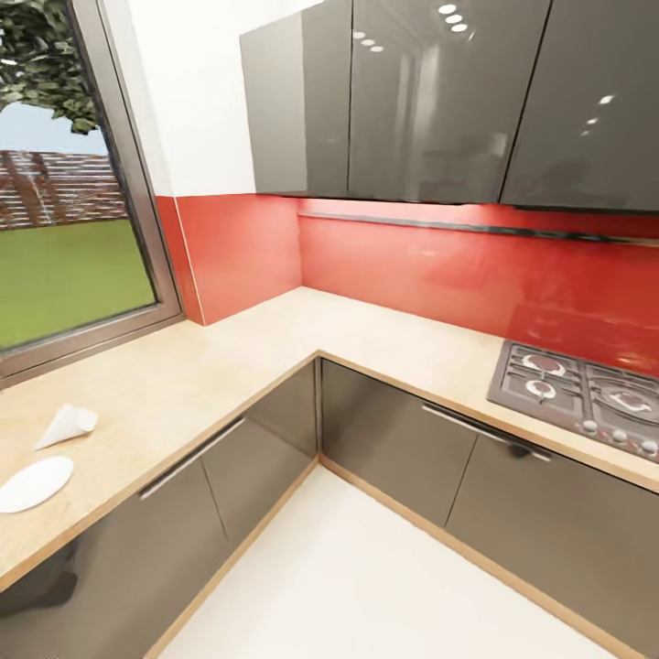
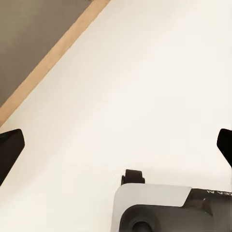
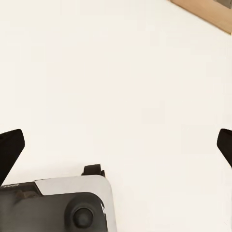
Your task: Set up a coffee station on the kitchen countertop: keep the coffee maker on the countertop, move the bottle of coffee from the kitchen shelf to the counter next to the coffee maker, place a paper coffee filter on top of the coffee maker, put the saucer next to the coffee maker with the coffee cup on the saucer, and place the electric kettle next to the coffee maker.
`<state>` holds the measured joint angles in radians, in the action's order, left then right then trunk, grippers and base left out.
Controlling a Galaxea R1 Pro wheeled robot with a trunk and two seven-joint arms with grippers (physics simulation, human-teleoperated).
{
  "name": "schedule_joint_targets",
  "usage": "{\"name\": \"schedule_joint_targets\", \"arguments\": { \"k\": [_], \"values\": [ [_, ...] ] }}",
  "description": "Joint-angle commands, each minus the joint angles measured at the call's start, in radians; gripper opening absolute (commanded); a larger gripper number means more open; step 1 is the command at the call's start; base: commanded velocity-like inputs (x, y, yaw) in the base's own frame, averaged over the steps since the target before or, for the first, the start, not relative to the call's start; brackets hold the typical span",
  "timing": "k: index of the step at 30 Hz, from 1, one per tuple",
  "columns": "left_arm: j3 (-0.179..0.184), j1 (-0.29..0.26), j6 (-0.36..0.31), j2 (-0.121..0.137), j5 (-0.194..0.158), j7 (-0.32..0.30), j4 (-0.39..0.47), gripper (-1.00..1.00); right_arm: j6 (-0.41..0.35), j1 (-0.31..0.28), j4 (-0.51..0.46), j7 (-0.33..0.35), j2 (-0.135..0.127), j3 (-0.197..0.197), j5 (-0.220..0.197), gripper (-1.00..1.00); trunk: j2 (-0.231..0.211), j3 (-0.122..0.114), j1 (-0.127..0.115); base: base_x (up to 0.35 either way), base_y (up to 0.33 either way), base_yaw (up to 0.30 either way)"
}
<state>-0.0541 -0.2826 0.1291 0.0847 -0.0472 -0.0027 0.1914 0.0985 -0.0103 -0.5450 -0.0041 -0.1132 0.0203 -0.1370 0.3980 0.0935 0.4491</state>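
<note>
Down at the robot's own level, both grippers hang over pale cream floor (image 2: 145,72). The left gripper (image 2: 116,145) has its dark fingertips (image 2: 9,150) spread wide, right out at the edges of its wrist view, with nothing between them; beneath it sits a rounded white-and-black piece of the robot's base (image 2: 154,208) with a small caster. The right gripper (image 3: 116,145) is just as wide and empty, over the same floor, with a matching grey-black base part (image 3: 63,205) below.

Beyond the left gripper runs a light wood plinth strip (image 2: 53,60) under a glossy grey cabinet front (image 2: 29,34); a similar strip (image 3: 203,12) lies well past the right gripper.

Further off, in the head view, the kitchen countertop (image 1: 229,366) bends in an L, light speckled wood over grey handle-barred doors. On its near left stretch, well apart from both grippers, lies the saucer (image 1: 32,483), flat, round and white, and just beyond it a white paper cone (image 1: 66,426) on its side. Away to the right a grey gas hob (image 1: 581,394) is set into the wood. Behind it all are a glossy red splashback (image 1: 412,265), dark mirror-like wall cabinets (image 1: 412,91) and a window (image 1: 64,229) onto grass.
</note>
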Motion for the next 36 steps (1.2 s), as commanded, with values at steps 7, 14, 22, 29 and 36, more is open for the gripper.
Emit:
{"name": "schedule_joint_targets", "arguments": {
  "k": [7,14,22,29,36],
  "values": [
    [-0.003,-0.001,0.004,0.0,-0.005,0.001,-0.001,1.0,0.004,0.0,0.0,0.0,0.0,-0.002,-0.01,1.0,0.002,0.002,0.001,0.159,-0.267,0.278],
    [-0.004,-0.001,0.004,-0.002,-0.005,0.001,-0.001,1.0,0.004,0.0,0.0,0.0,0.0,-0.002,-0.011,1.0,0.002,0.0,0.001,0.08,-0.287,0.278],
    [-0.004,-0.001,0.004,-0.002,-0.005,0.001,-0.001,1.0,0.004,0.0,0.0,0.0,0.0,-0.002,-0.01,1.0,0.002,-0.005,0.001,0.005,-0.227,0.276],
    [-0.004,-0.001,0.004,-0.002,-0.005,0.002,-0.001,1.0,0.004,0.0,0.0,0.0,0.0,-0.002,-0.011,1.0,0.002,-0.009,0.001,0.0,-0.026,0.275],
    [-0.003,-0.001,0.004,-0.002,-0.005,0.002,-0.001,1.0,0.004,0.0,0.0,0.0,0.0,-0.002,-0.01,1.0,0.002,-0.014,0.001,0.0,-0.001,0.275]
  ]
}}
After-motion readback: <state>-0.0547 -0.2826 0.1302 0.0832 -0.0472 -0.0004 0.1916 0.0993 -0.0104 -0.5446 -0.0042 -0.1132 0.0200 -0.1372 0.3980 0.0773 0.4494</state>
